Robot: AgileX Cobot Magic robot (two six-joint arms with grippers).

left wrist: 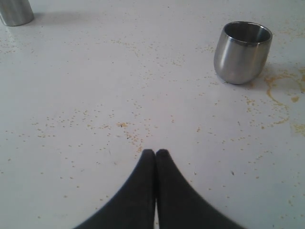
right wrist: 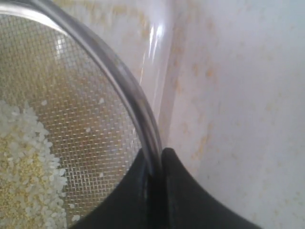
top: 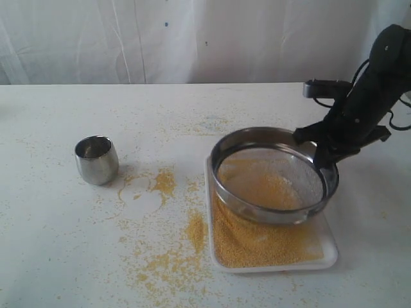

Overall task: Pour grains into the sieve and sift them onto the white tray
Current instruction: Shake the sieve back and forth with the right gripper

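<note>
The steel sieve (top: 273, 173) hangs tilted just above the white tray (top: 324, 256). My right gripper (top: 316, 144) is shut on the sieve's far right rim (right wrist: 128, 90), one finger inside the ring and one outside. Pale coarse grains (right wrist: 24, 167) lie on the mesh. Fine yellow grains (top: 257, 240) cover the tray floor below. My left gripper (left wrist: 155, 152) is shut on nothing, low over the tabletop, and it does not show in the exterior view.
A small rounded steel cup (top: 96, 159) stands upright on the table at the left, also the cup (left wrist: 241, 51) in the left wrist view. Spilled yellow grains (top: 170, 247) litter the table between cup and tray. Another steel object (left wrist: 15, 12) stands far off.
</note>
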